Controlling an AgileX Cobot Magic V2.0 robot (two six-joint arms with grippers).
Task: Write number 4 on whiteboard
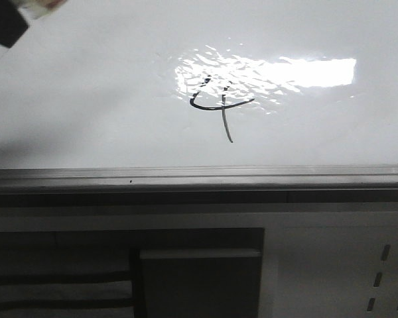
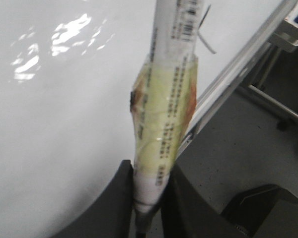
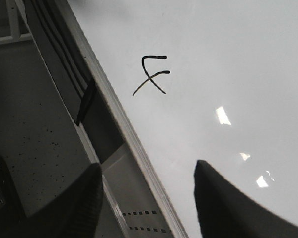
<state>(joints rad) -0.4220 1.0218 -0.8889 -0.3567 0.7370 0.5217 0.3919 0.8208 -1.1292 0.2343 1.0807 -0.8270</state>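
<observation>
Front view: number 4 (image 1: 219, 105) complete on whiteboard (image 1: 86, 99); left end effector (image 2: 150, 196) grips marker (image 2: 164, 129), right end effector (image 3: 146, 198) open; stray contact risks smearing

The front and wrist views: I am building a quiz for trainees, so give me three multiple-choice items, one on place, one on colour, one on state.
1. Where is the thin hand-drawn marker figure 4?
A. on the glossy white whiteboard
B. on its grey frame
C. on the floor

2. Its ink colour?
A. red
B. black
C. blue

3. The left gripper is:
A. open, empty
B. shut on the taped white marker pen
C. out of view

Key: A, strokes lie beside the light glare; B, dark lines; B, fingers clamp the pen barrel.
</observation>
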